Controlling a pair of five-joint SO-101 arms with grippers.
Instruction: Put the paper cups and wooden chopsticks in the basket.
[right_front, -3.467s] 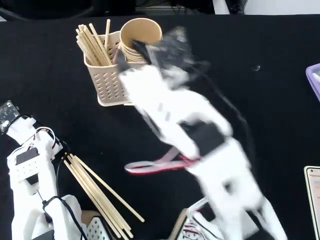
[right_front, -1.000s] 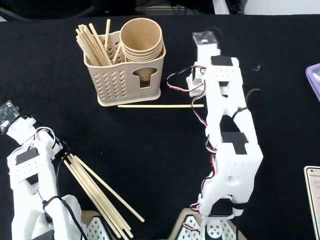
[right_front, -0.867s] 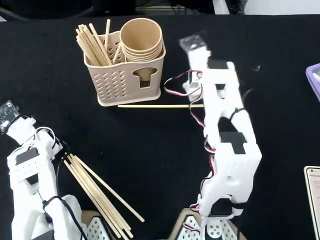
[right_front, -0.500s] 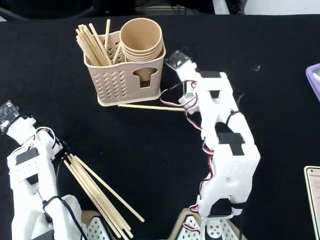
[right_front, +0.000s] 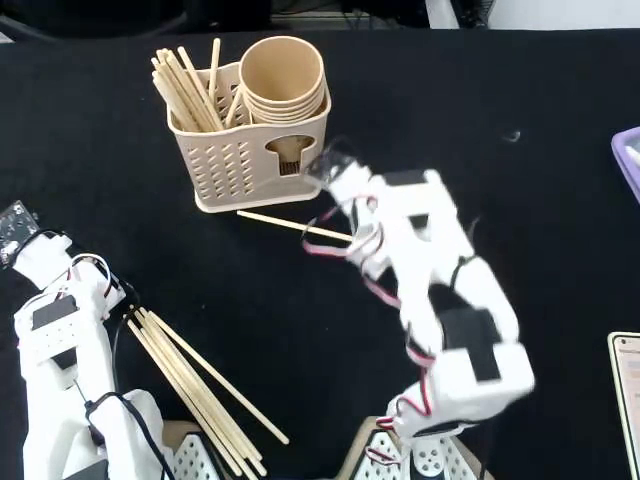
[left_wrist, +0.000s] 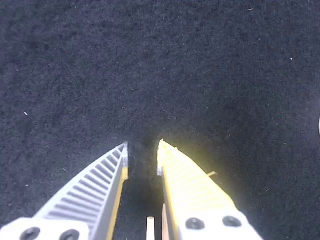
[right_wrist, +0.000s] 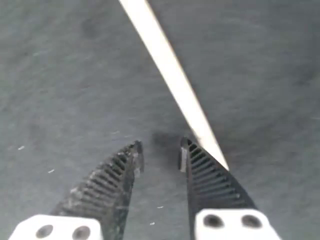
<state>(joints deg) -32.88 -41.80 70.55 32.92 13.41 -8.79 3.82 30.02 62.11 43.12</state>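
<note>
Swung toward the basket (right_front: 250, 165), the right gripper (right_wrist: 159, 150) is held narrowly open, empty, beside the skewed chopstick (right_wrist: 170, 75) on the surface (right_front: 520, 80); it should be centred between the jaws first.

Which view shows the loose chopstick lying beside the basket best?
The high view: the loose chopstick lies by the basket, with most of its length visible. The right wrist view shows one stretch of it close up beside the right gripper.

Matt, fuzzy black cloth covers the tabletop (right_front: 560, 250); chopstick (right_wrist: 172, 75) pale bare wood, basket (right_front: 235, 165) perforated plastic, cups (right_front: 283, 72) matt paper
</note>
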